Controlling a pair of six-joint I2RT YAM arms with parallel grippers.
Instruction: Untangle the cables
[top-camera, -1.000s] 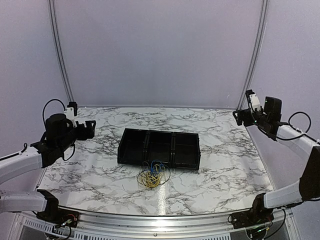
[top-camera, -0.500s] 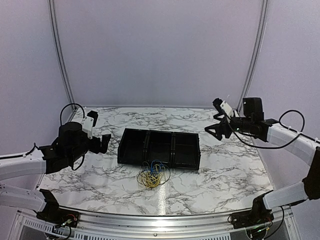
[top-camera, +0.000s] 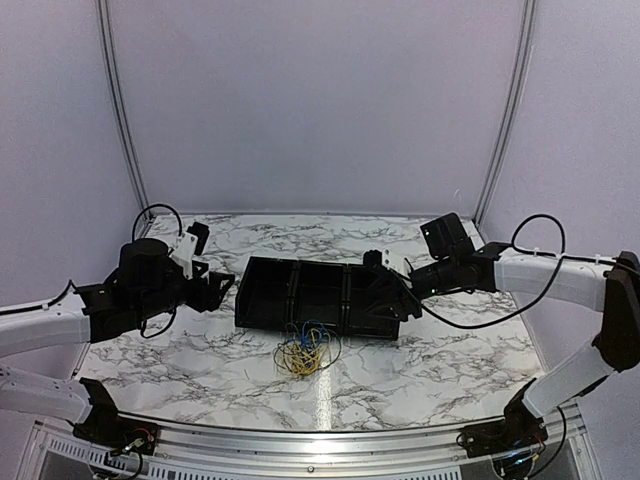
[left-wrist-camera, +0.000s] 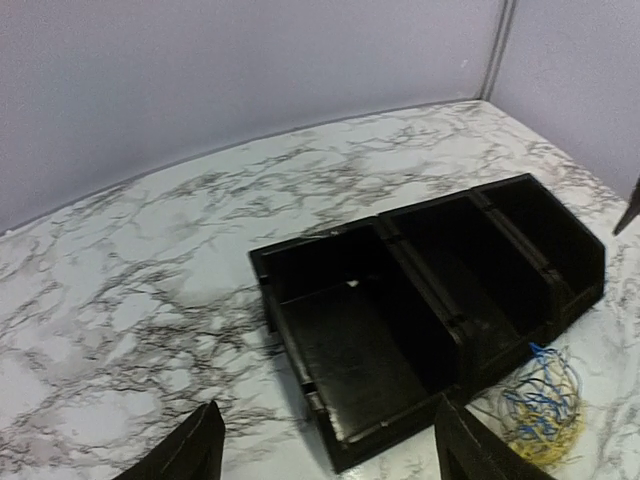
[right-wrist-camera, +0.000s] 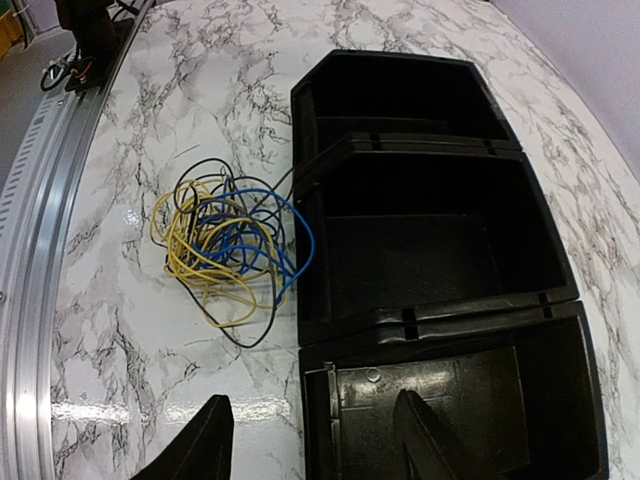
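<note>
Cables (top-camera: 306, 352) lie tangled on table (top-camera: 450, 350), touching tray (top-camera: 318, 297) near wall; the right wrist view resolves black strands among yellow and blue; left end effector (left-wrist-camera: 328, 425) and right end effector (right-wrist-camera: 312, 410) both parted, gripping nothing.

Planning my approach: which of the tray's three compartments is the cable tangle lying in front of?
The middle compartment: the cables lie just outside its near wall, while the other two sit off to either side.

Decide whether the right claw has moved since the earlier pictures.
Yes. The right claw has swung left from the far right edge to the black tray's right end.
</note>
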